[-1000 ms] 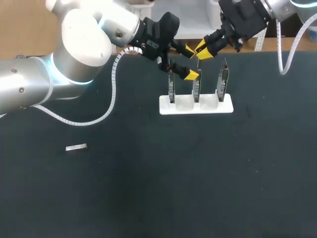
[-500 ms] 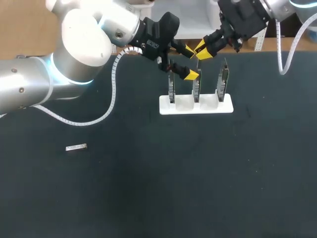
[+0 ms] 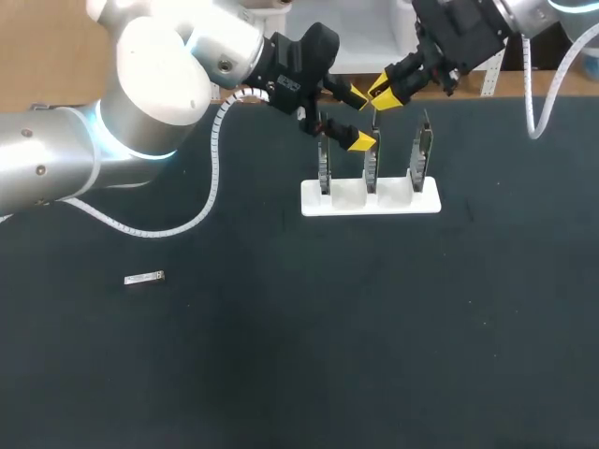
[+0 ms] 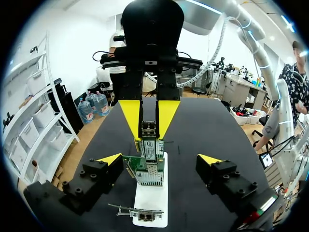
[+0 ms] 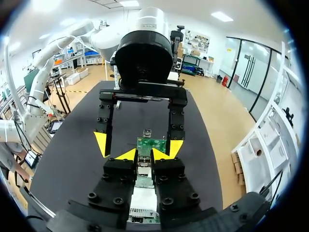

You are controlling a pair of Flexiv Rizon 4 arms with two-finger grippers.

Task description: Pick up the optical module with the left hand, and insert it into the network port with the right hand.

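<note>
On the black desk (image 3: pixel 281 374), upper centre of the head view, the right hand (image 3: pixel 379 95) pinched what looked like the optical module (image 4: pixel 148 129) just above the middle card (image 4: pixel 147 166). The left hand (image 3: pixel 358 117) stood spread around that card. Insertion seemed in hand; the next move called for a straight push into the port.

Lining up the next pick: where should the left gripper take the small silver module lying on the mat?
Grip the silver module at mid-length, a finger on each long edge, the left gripper coming straight down. It lies flat on the mat with nothing near, so its narrow width is the only span to pinch.
</note>
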